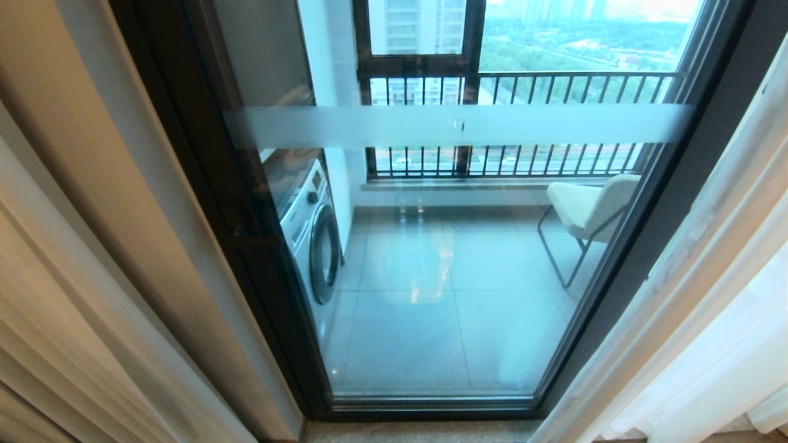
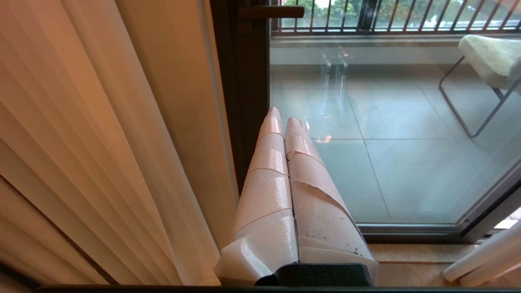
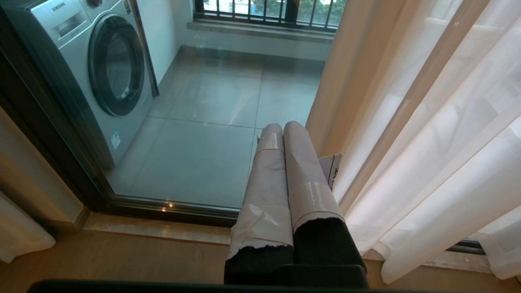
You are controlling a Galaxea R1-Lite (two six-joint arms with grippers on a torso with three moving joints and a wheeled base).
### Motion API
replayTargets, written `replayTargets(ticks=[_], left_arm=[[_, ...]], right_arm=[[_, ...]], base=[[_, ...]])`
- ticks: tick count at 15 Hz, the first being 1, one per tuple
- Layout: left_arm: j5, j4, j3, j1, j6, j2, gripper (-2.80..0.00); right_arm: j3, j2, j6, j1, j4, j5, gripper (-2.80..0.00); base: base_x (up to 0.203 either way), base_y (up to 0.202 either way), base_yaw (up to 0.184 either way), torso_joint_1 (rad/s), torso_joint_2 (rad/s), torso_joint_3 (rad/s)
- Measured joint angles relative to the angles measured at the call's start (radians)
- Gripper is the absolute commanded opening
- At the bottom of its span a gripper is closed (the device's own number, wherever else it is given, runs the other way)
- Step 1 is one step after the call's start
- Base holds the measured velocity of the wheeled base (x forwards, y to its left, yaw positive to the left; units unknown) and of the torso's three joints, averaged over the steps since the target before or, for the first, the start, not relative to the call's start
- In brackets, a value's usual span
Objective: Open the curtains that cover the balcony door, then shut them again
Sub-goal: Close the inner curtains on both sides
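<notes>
Either side of one bare balcony door (image 1: 455, 246), two sheer curtains (image 1: 708, 295), perhaps drawn back; left gripper (image 2: 283, 119) and right gripper (image 3: 281, 127) clenched, empty

A: Right claw (image 3: 284, 130)?
B: Taped fingers (image 3: 268, 179) pressed together, nothing held, just beside the curtains (image 3: 427, 134).
A: Balcony door (image 3: 195, 122)?
B: Glass uncovered; a washing machine (image 3: 97, 69) and tiled floor (image 3: 228, 101) show behind it.

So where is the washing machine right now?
In the head view the washing machine stands on the balcony behind the balcony door, at the glass's left side, opposite the chair on the right.
</notes>
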State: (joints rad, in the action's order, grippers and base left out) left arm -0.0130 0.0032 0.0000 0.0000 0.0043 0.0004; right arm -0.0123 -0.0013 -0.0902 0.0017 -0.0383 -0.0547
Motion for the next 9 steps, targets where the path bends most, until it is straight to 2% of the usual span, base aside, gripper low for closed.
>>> replayTargets(ticks=[9], left_arm=[[0.01, 0.001, -0.002, 0.0, 0.002, 0.0, -2.8]], right_arm=[[0.0, 0.0, 0.0, 0.0, 0.0, 0.0, -2.8]], base=[[0.0, 0.0, 0.0, 0.0, 0.0, 0.0]])
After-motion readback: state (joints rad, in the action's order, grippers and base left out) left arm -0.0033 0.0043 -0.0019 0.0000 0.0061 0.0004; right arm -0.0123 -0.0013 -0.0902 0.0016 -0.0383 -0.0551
